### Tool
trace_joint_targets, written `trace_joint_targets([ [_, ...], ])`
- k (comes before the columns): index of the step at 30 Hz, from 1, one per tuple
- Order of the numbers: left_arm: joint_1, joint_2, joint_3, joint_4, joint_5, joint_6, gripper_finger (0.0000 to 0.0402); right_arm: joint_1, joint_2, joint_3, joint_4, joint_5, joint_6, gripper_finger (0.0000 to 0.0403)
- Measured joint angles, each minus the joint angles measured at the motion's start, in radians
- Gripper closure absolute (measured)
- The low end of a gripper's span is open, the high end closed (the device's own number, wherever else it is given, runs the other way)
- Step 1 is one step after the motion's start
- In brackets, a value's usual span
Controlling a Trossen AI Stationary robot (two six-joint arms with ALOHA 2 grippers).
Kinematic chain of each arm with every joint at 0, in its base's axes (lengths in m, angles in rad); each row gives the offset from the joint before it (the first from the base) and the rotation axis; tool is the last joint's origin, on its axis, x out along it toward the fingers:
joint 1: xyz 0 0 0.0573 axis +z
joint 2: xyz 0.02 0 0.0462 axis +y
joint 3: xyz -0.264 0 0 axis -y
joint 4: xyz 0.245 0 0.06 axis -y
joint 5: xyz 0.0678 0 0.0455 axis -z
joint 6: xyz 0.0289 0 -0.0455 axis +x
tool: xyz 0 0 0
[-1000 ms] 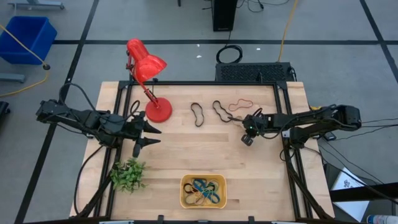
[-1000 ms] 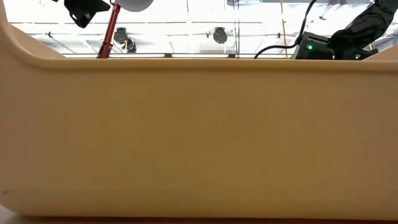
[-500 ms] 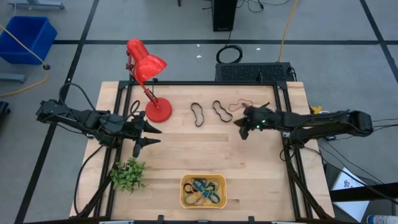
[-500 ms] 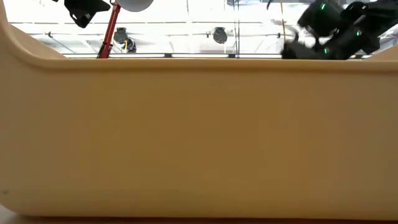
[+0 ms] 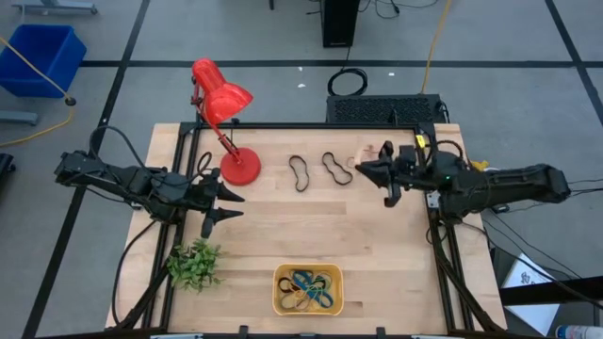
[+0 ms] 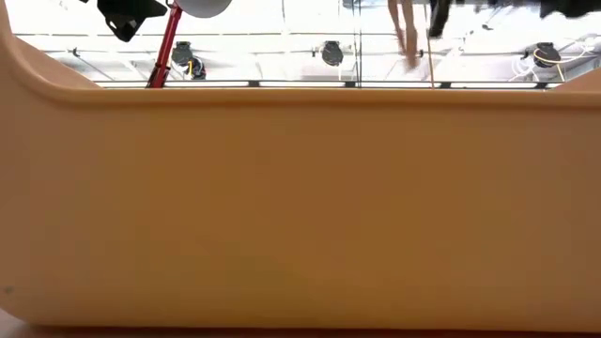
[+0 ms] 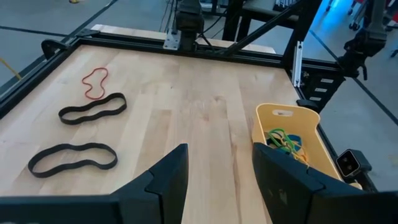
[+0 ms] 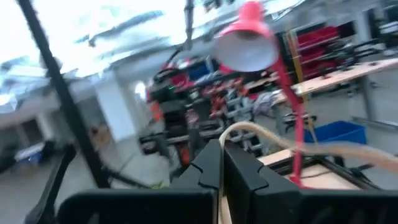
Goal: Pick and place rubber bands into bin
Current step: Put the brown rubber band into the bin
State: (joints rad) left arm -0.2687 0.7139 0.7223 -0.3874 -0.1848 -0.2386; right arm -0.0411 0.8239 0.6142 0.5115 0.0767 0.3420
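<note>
The orange-yellow bin (image 5: 281, 280) stands at the table's near edge with several coloured bands in it. Its wall fills the low view (image 6: 300, 207). My right gripper (image 5: 360, 170) is raised over the table's far right part, shut on a thin tan-red rubber band (image 8: 261, 132). Two black bands (image 5: 300, 172) (image 5: 334, 168) lie flat to its left. The left wrist view shows a red band (image 7: 94, 83) flat on the table beyond them. My left gripper (image 5: 224, 207) waits open and empty at the table's left, beside the lamp base. My right gripper pinches the thin band between its two fingertips, where the band leaves them (image 8: 225, 138). The fingers lie about level and point toward the table's left. The band arcs away from the tips, and a thin strand of it (image 6: 408, 38) hangs down in the low view.
A red desk lamp (image 5: 224, 99) stands at the far left on its round base (image 5: 241, 169). A small green plant (image 5: 194, 266) sits at the near left. A black frame rail (image 5: 311, 125) edges the table. A blue crate (image 5: 42, 56) stands on the floor.
My right gripper has gone toward the table's far edge and a little left, over the spot where the red band lay, and has risen out of the top of the low view. A thin reddish strand now hangs there.
</note>
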Motion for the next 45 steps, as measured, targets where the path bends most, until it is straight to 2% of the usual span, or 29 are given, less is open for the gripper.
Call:
trace_joint_targets([
  [4, 0.0, 0.0, 0.0, 0.0, 0.0, 0.0, 0.0217, 0.097, 0.075, 0.18, -0.177, 0.0, -0.09, 0.0403],
  [9, 0.0, 0.0, 0.0, 0.0, 0.0, 0.0, 0.0217, 0.215, 0.229, 0.419, -0.419, 0.005, -0.173, 0.0403],
  [15, 0.0, 0.0, 0.0, -0.004, 0.0, -0.011, 0.0217, 0.339, 0.441, 0.594, -0.661, 0.034, -0.182, 0.0403],
  [23, 0.0, 0.0, 0.0, -0.004, 0.0, -0.011, 0.0217, 0.457, 0.67, 0.619, -0.766, 0.027, -0.07, 0.0403],
  [30, 0.0, 0.0, 0.0, -0.005, 0.0, -0.011, 0.0217, 0.531, 0.805, 0.619, -0.779, 0.026, -0.002, 0.0403],
  [38, 0.0, 0.0, 0.0, -0.006, -0.001, -0.012, 0.0218, 0.562, 0.931, 0.619, -0.763, 0.021, 0.068, 0.0403],
  [45, 0.0, 0.0, 0.0, -0.006, -0.001, -0.011, 0.0217, 0.561, 1.015, 0.619, -0.664, -0.056, 0.094, 0.0403],
])
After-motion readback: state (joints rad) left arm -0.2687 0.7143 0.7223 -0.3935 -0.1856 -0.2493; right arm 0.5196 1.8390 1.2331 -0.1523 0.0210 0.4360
